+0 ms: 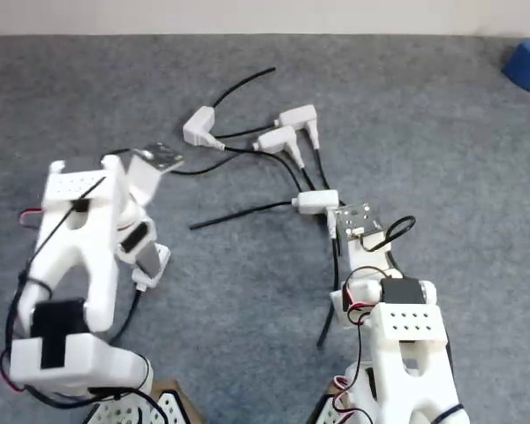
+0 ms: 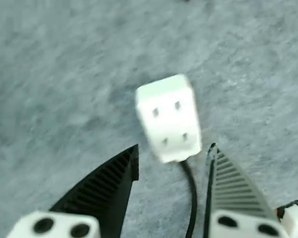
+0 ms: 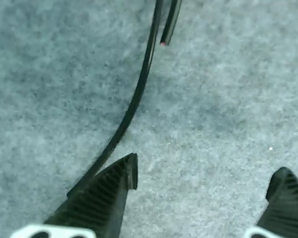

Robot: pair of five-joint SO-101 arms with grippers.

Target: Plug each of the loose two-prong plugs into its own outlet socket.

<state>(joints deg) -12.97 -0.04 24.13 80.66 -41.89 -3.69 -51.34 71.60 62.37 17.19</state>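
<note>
White arms point(image 1: 81, 252), black ribbed fingers point(image 2: 108, 191)

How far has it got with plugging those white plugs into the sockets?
Mostly done. Done: four plugs. Four white plugs lie on the table, and each looks joined to a socket. In hand: the left gripper is open around a socket lying flat, without gripping it. The right gripper is open over bare table beside a black cord. Left to do: the last plug.

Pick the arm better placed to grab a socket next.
Left. Its jaws are open with the white socket at their tips. The right jaws are open over bare carpet, with a black cable beside one of them.
</note>
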